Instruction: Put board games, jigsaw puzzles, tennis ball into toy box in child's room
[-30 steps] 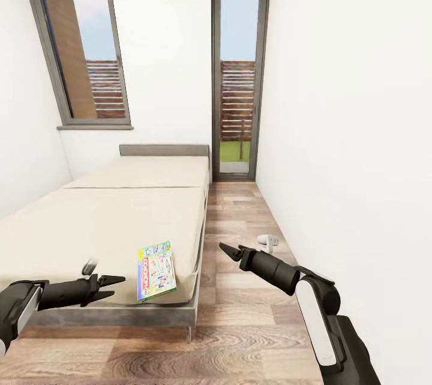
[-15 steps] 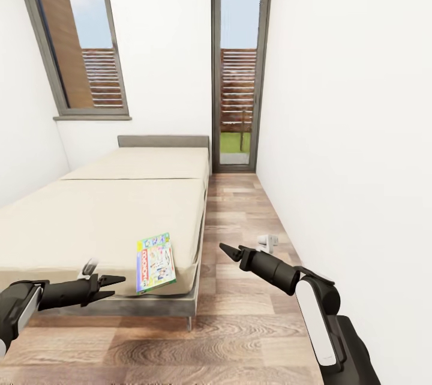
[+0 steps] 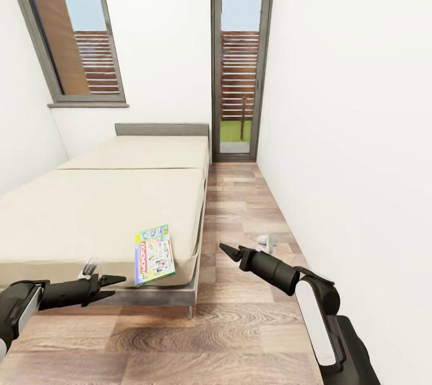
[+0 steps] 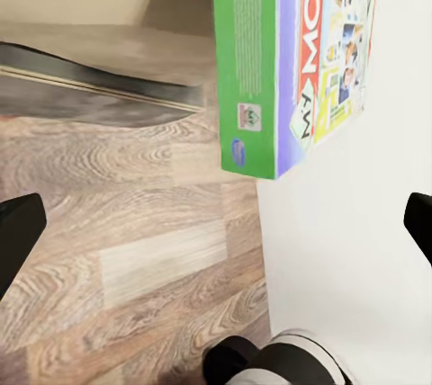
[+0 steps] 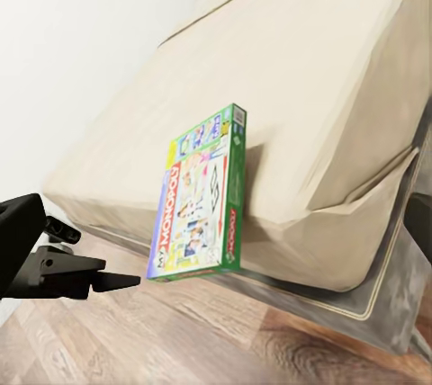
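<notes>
Board game (image 3: pixel 155 254) on beige bed (image 3: pixel 108 205) corner — wood floor (image 3: pixel 240 205), white walls.

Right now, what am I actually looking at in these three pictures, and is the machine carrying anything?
It is a simulated wheeled robot with two arms. The big picture comes from a camera on its head; the other two come from cameras near each arm's fingers. From the head you see a bed in a narrow room with a wooden floor. A flat printed board game lies at the mattress's near corner, overhanging the edge. The left gripper hovers beside it with its fingers apart, holding nothing. The right gripper points forward over the floor, also holding nothing; whether it is open is unclear. The small white object beside it is part of the right arm.
</notes>
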